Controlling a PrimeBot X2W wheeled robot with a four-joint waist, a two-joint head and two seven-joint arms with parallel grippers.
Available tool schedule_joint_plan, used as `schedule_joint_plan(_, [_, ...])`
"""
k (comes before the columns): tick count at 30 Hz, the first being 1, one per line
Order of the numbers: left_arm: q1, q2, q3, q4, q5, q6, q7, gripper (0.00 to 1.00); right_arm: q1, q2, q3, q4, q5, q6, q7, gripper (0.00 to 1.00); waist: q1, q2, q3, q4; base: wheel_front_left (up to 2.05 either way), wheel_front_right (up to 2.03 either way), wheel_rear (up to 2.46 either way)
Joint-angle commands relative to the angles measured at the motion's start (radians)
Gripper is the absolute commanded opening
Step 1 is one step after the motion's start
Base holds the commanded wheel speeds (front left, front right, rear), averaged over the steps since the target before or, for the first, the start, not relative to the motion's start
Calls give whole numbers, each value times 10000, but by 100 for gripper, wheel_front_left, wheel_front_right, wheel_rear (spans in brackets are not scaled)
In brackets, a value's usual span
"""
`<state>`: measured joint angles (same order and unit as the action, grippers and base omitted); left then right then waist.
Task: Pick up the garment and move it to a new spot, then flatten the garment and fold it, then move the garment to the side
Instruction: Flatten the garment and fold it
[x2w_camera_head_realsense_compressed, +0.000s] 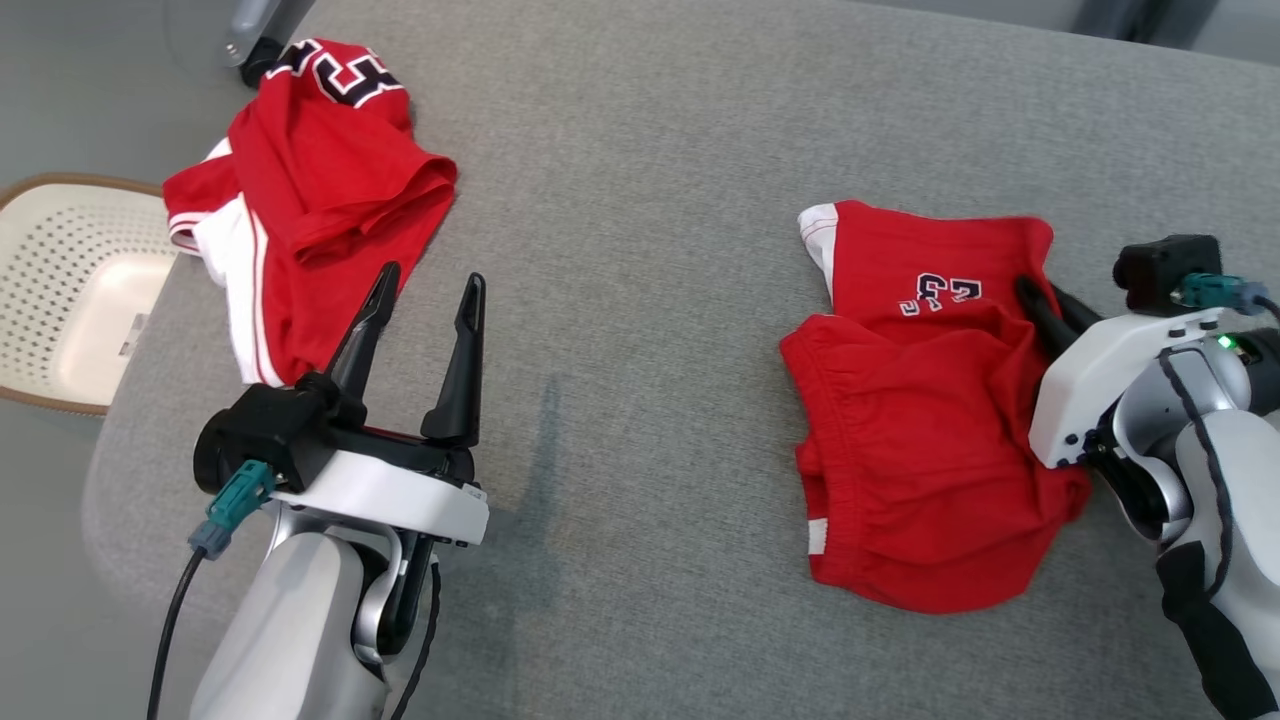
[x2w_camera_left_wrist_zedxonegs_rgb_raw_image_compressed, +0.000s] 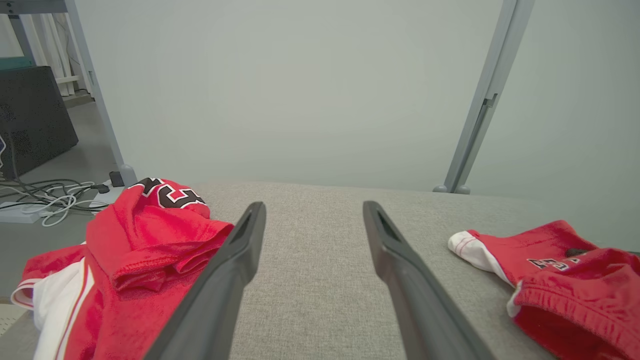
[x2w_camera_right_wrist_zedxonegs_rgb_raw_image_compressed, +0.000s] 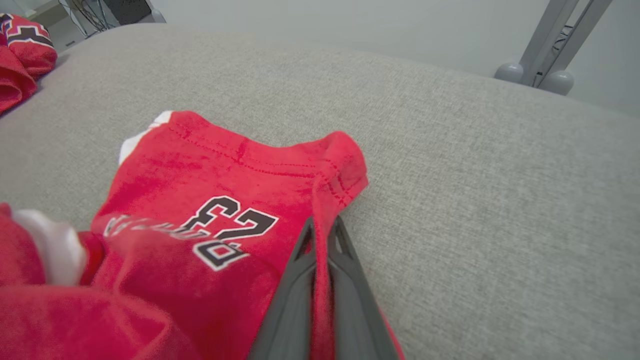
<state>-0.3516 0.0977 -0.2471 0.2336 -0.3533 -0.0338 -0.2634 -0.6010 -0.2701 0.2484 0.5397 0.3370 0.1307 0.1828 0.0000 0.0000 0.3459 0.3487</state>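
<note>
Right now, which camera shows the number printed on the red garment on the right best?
The right wrist view: the number is close, large and readable as 23, upside down, on the red garment. The head view shows it small; the left wrist view catches it at a shallow angle, unreadable.

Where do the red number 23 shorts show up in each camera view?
Head view: the number 23 shorts lie right of centre, the right tool at their right edge.
Left wrist view: lower right corner.
Right wrist view: lower left to centre, hem pinched in that tool.
Shared landmark: the red-and-white garment, at the left in every view.
</note>
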Motion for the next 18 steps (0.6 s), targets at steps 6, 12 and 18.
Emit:
schedule_joint_plan(6, [172,35,420,62,274,-83,-13,100,1025,331,-698,-1412,699,1,-1545,0,0,0,-297,-667,0,0,0])
schedule_joint_plan(12, [442,182,785,82,449,-88,-9,100,2885,808,-1807,-3152,830,3,-2655,0,0,0,-668,-1341,0,0,0])
schedule_joint_plan(18, [691,372,997,97,519,-36,-7,100,4996,1700,-3066,-4119,607,3,-3276,0,0,0,-968,-1843,0,0,0])
